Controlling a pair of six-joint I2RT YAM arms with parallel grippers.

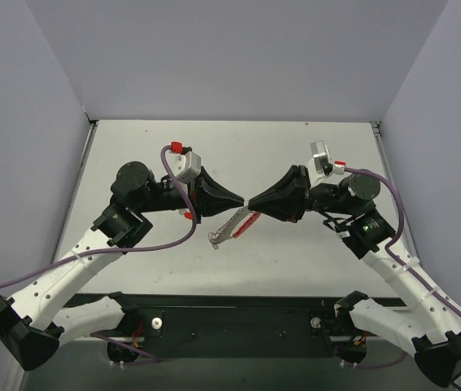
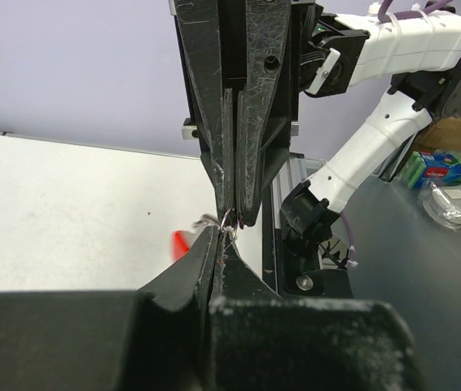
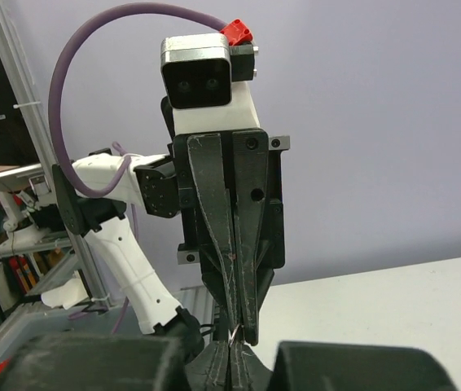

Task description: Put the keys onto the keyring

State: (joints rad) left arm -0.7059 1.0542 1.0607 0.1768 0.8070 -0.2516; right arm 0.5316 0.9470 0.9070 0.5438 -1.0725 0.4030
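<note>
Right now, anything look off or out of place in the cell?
Nothing spilled or damaged. One oddity: the left tool and right tool, both shut, meet tip to tip, while the keys and keyring sit just near-side of the tips. Can't tell whether either is gripped.

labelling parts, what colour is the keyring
The keyring is bright red, clearest in the top external view.

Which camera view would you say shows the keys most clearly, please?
The top external view: the keys show as a whole silver row beside the red keyring. The left wrist view catches only a small silver scrap of them; the right wrist view shows at most a thin glint.
</note>
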